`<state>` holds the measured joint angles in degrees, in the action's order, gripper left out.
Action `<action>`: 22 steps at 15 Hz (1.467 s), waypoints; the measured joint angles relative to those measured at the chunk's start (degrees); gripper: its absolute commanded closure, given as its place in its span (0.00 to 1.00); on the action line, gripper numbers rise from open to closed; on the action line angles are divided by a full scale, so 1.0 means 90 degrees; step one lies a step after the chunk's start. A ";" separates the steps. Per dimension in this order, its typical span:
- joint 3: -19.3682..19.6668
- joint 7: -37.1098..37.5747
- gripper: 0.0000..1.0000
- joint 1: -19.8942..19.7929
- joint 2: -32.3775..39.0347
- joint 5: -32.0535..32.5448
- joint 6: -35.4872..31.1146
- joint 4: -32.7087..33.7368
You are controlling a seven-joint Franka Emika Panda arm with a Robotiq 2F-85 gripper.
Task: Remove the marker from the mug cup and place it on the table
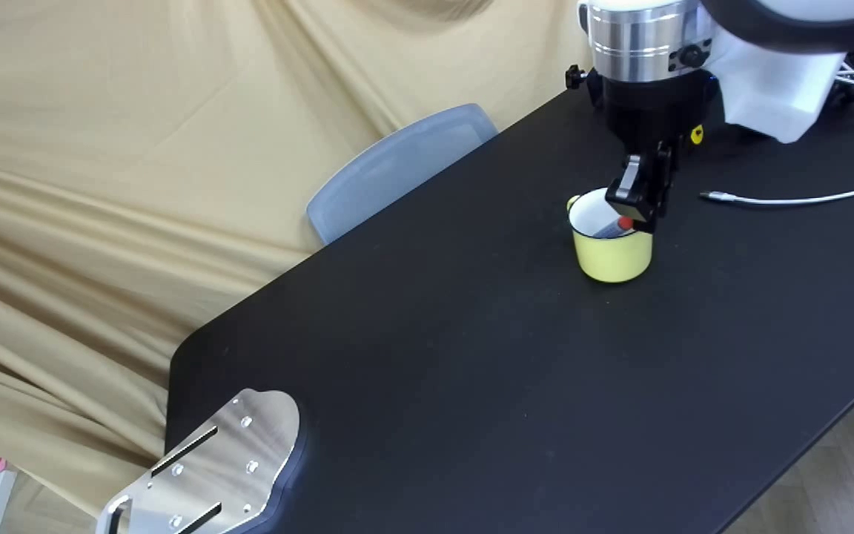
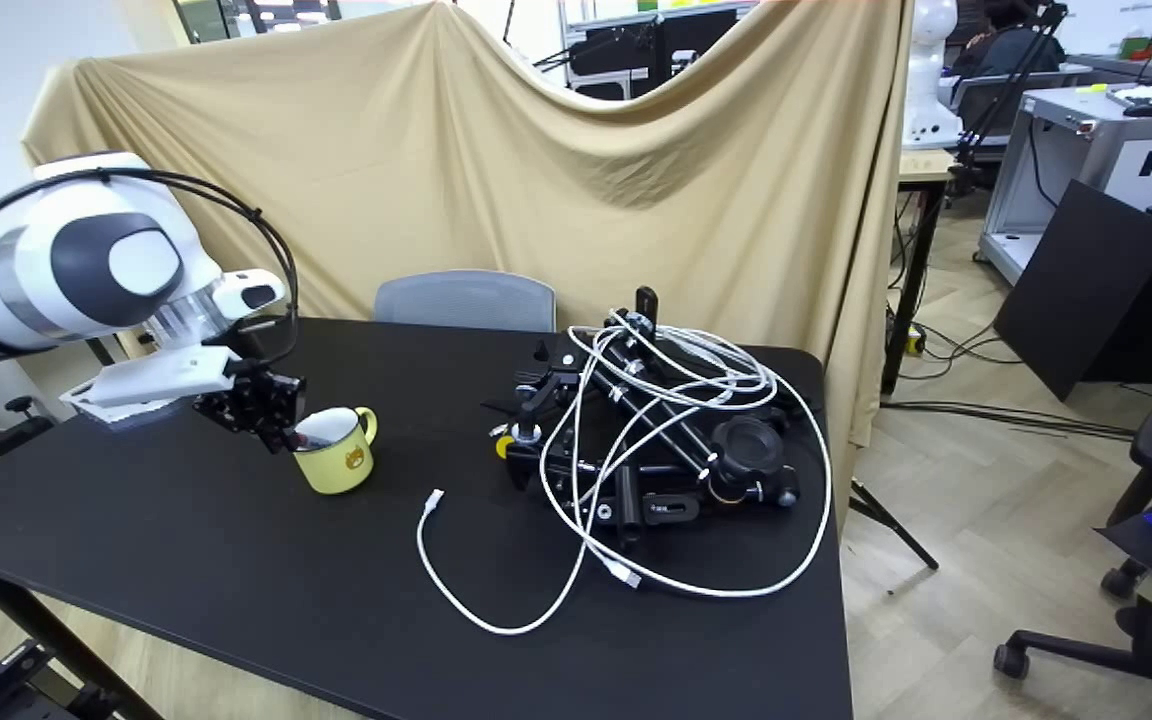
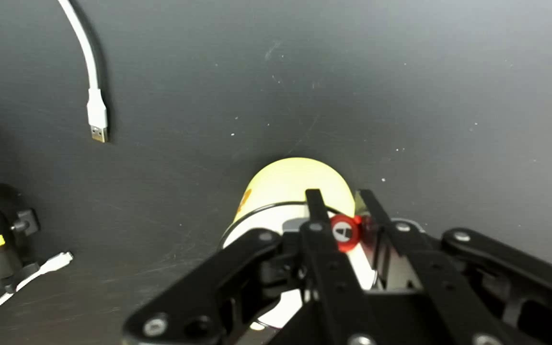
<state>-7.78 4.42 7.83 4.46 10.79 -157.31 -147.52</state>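
Observation:
The yellow-green mug cup [image 1: 612, 258] stands upright on the black table [image 1: 427, 348]; it also shows in an exterior view [image 2: 341, 468] and the wrist view [image 3: 288, 179]. The marker [image 3: 345, 231] leans inside the cup, its red end at the rim and its grey body lower inside, partly visible in an exterior view [image 1: 626, 222]. My gripper [image 3: 339, 194] is at the cup's rim, its fingers brought in on both sides of the marker's red end; it appears shut on it. The left finger hides part of the red end. The fingers also show in an exterior view [image 2: 286, 440].
A white cable [image 1: 790, 200] lies near the cup. A black folded stand [image 2: 656, 470] with coiled white cable lies on the table beyond the cup's handle side. A metal plate [image 1: 227, 452] sits at the table's corner. A grey chair [image 2: 466, 300] and beige cloth [image 2: 496, 170] border the table.

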 measured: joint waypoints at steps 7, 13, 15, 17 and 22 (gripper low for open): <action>-0.0219 0.0000 0.95 0.0194 -0.1007 -0.0304 0.1042 -0.0012; -0.0406 0.0000 0.95 0.0295 -0.1836 -0.0358 0.1621 -0.0012; -0.0458 -0.0014 0.95 0.0301 -0.1898 -0.0347 0.1598 -0.0011; -0.0492 -0.0074 0.95 0.0305 -0.1832 -0.0347 0.1507 -0.0011; -0.0510 -0.0325 0.95 0.0311 -0.1349 -0.0335 0.0923 0.0006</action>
<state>-12.38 1.50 10.63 -7.68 7.77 -149.00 -147.46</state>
